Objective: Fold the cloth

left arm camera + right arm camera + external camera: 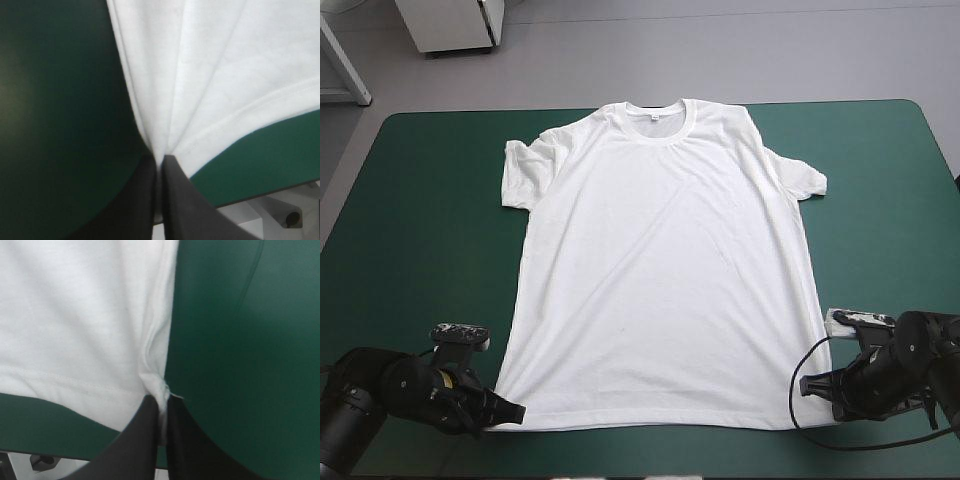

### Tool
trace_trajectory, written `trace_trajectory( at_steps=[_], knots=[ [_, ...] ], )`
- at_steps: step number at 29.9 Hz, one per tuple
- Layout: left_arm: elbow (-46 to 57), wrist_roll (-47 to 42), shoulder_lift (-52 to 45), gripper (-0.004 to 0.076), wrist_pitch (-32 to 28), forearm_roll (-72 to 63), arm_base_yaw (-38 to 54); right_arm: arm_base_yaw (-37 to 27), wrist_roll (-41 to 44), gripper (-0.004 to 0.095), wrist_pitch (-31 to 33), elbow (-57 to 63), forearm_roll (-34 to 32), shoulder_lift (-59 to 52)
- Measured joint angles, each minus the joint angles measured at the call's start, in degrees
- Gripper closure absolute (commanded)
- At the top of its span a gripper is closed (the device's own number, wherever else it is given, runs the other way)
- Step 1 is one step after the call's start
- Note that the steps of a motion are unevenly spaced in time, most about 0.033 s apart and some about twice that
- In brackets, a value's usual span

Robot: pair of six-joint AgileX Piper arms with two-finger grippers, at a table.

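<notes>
T-shirt (660, 270) lies spread flat mid-worktop (420, 230), collar twd far edge, hem along near edge. Left end effector (159, 157) is all but closed, pinching the near-left hem corner. Right end effector (162, 401) is nipped likewise on the near-right corner.

Risks: each grip takes only a sliver of thin cloth, so a corner could slip out w/ a quick lift. Uneven arm speeds would skew the fold.

Fabric: soft, limp white knit w/ stitched hem band, pleats fanning from left pinch. Fingers (185, 200) black, smooth, straight-edged.
</notes>
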Motion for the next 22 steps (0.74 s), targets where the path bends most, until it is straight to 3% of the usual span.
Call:
trace_trajectory(
  at_steps=[2, 6, 9, 11, 17, 22],
  knots=[
    [0.0, 0.06, 0.0, 0.0641, -0.29, 0.0, 0.0, 0.0, 0.0, 0.0778, 0.0, 0.06, 0.12, 0.0],
    [0.0, 0.5, -0.04, 0.0441, 0.05, -0.15, 0.0, 0.0, 0.19, 0.0449, 0.0, 0.0, 0.42, 0.0],
    [-0.16, 1.43, -0.04, 0.0304, 1.76, -1.39, 0.0, 0.0, 1.04, 0.0324, 0.28, -1.49, 1.0, 0.0],
    [-1.35, 1.51, -0.04, 0.0272, 2.36, -1.9, 0.0, 0.0, 1.61, 0.0332, 0.35, -3.54, 1.18, 0.0],
    [-13.58, 1.06, 0.1, 0.0283, 2.56, 2.36, 0.0, 0.0, 2.38, 0.0454, 0.65, -15.9, 0.39, 0.0],
    [-25.82, 0.0, 4.73, 0.0283, 1.28, 10.8, 0.0, 0.0, 2.33, 0.0461, 1.37, -28.28, -3.24, 1.02]
  ],
)
